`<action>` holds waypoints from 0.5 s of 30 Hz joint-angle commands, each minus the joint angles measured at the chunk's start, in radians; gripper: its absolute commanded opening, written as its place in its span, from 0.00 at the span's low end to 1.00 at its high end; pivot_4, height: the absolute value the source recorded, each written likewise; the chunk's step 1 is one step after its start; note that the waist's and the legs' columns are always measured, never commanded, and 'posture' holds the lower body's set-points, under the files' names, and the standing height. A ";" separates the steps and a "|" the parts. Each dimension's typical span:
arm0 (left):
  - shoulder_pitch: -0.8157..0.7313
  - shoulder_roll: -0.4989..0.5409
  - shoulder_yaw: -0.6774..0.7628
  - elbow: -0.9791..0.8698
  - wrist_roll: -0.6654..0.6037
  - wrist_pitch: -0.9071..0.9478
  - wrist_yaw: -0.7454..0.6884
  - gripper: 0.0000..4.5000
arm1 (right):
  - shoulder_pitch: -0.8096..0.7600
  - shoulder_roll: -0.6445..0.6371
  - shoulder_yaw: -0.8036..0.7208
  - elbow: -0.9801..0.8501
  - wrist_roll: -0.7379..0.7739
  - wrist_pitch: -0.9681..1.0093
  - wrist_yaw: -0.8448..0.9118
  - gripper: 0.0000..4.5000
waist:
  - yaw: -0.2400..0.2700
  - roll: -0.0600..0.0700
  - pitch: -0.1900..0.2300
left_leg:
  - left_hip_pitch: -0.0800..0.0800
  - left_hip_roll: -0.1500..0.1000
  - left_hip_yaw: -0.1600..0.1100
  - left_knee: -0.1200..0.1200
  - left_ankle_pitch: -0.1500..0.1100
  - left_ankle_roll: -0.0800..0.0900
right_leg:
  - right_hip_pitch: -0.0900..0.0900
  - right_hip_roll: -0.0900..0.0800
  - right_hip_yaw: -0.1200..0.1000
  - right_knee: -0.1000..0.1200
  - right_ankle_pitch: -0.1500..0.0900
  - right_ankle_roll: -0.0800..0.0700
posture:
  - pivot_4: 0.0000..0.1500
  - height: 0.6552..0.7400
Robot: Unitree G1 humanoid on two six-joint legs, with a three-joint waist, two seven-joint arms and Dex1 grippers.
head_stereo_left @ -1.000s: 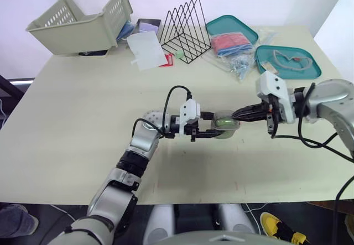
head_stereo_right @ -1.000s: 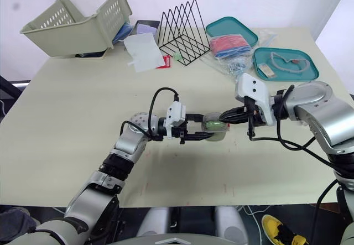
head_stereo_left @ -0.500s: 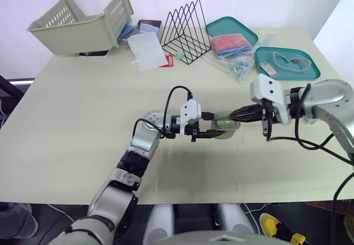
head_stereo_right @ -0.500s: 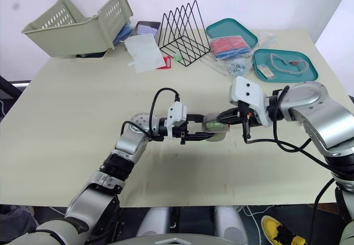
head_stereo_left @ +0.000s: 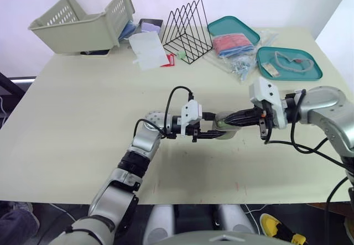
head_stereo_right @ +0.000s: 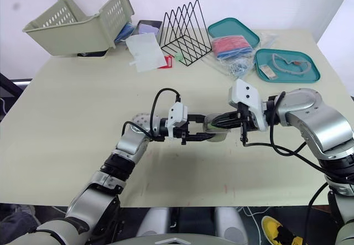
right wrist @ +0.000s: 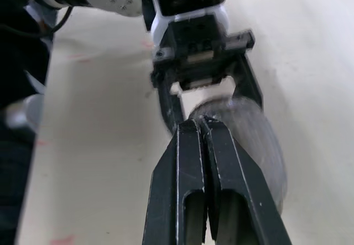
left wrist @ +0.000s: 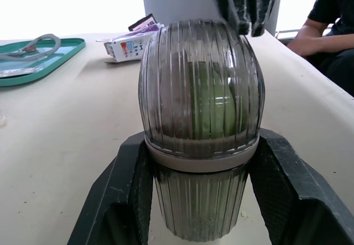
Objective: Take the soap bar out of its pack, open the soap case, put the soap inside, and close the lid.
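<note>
— How many of each thing are counted, from near to far?
— Two grippers are counted, the left gripper [left wrist: 202,140] and the right gripper [right wrist: 198,124]. They are met at one soap case [left wrist: 166,107] over the middle of the surface [head_stereo_left: 83,118]. One green soap bar [left wrist: 213,107] is seen through the case. Farther back, one wire rack [head_stereo_left: 185,32], two teal trays [head_stereo_left: 243,26] [head_stereo_left: 298,73] and one pale basket [head_stereo_left: 83,26] are counted.
— How is the case described?
— It is seen as a ribbed, smoky-clear oval. A domed lid is seated on the base, and a pale band is shown at the seam. It is held above the surface with the lid upward.
— And its long axis?
— It is held above the surface, left to right, along the line between the two grippers.
— How are the grippers held?
— The base is clasped from both sides by the left gripper. The right gripper's fingers are pressed together with nothing between them, and their tips are set at the top of the lid; whether it is touched cannot be told
</note>
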 commanded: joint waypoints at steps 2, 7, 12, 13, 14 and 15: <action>-0.011 0.007 0.012 0.009 0.016 -0.014 0.017 0.44 | 0.028 0.003 -0.105 0.035 0.040 -0.067 0.014 0.02 | 0.000 0.000 0.000 | 0.000 0.000 0.000 0.000 0.000 0.000 | 0.000 0.000 0.000 0.000 0.000 0.000 | 1.00 1.00; -0.006 0.014 0.012 0.004 0.015 -0.014 0.015 0.44 | 0.101 0.014 -0.209 0.082 0.063 -0.178 0.034 0.13 | 0.000 0.000 0.000 | -0.001 0.000 0.000 0.000 0.000 0.000 | 0.000 0.000 0.000 0.000 0.000 0.000 | 1.00 1.00; 0.003 0.017 0.012 -0.020 0.000 0.009 0.008 0.44 | 0.256 0.010 -0.281 0.118 0.020 -0.394 0.096 0.60 | -0.001 0.000 0.000 | -0.001 0.000 -0.001 -0.001 0.000 0.000 | 0.000 0.001 0.000 -0.001 0.000 0.000 | 1.00 1.00; 0.005 0.018 0.012 -0.025 -0.004 0.015 0.006 0.44 | 0.279 0.009 -0.287 0.128 0.011 -0.427 0.105 0.71 | -0.003 0.000 0.000 | -0.001 0.000 -0.001 -0.001 0.000 0.000 | 0.000 0.001 0.000 -0.001 0.000 0.000 | 1.00 1.00; 0.006 0.018 0.013 -0.032 -0.011 0.025 0.003 0.44 | 0.305 0.008 -0.292 0.138 -0.003 -0.469 0.115 0.77 | -0.002 0.000 0.000 | -0.001 0.000 0.000 -0.001 0.000 0.000 | 0.000 0.001 0.000 -0.001 0.000 0.000 | 1.00 1.00; 0.009 0.021 0.012 -0.041 -0.017 0.035 -0.002 0.44 | 0.336 0.009 -0.298 0.148 -0.009 -0.501 0.126 0.88 | -0.002 0.000 0.000 | 0.000 0.000 -0.001 0.000 0.000 0.000 | 0.000 0.001 0.000 0.000 0.000 0.001 | 1.00 1.00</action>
